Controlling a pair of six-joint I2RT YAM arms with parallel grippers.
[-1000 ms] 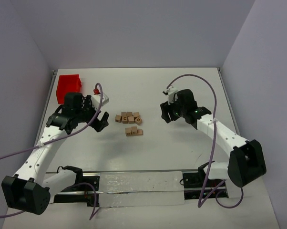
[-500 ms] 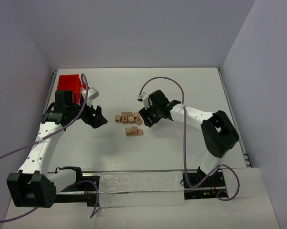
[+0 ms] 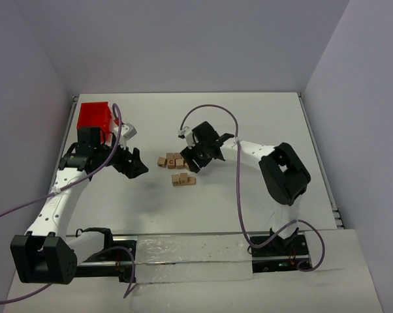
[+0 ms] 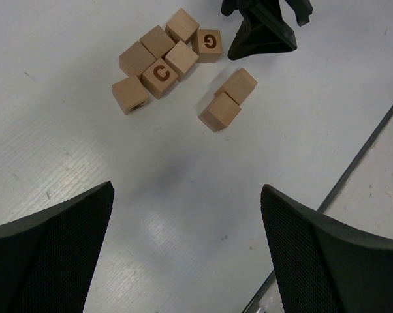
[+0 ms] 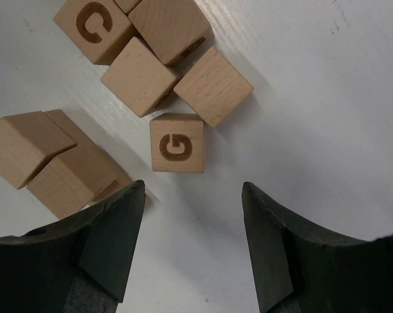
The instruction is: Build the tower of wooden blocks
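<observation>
No wood block tower stands; the light-tan cubes lie loose on the white table. Several sit in a cluster (image 3: 174, 160), among them a "C" cube (image 5: 93, 26) and a "G" cube (image 5: 177, 142). A smaller group (image 3: 183, 179) lies just nearer, also seen in the right wrist view (image 5: 53, 163). My right gripper (image 5: 193, 195) hovers open just short of the "G" cube, with nothing between its fingers; it sits at the cluster's right end (image 3: 191, 163). My left gripper (image 4: 187, 195) is wide open over bare table, left of the cubes (image 3: 136, 163).
A red plastic bin (image 3: 94, 117) stands at the back left, behind the left arm. Purple cables loop over both arms. A metal rail (image 3: 183, 251) runs along the near table edge between the arm bases.
My right arm has swung left from the table's right side to the cube cluster, and its jaws have widened a little. The left gripper has turned slightly in place.
</observation>
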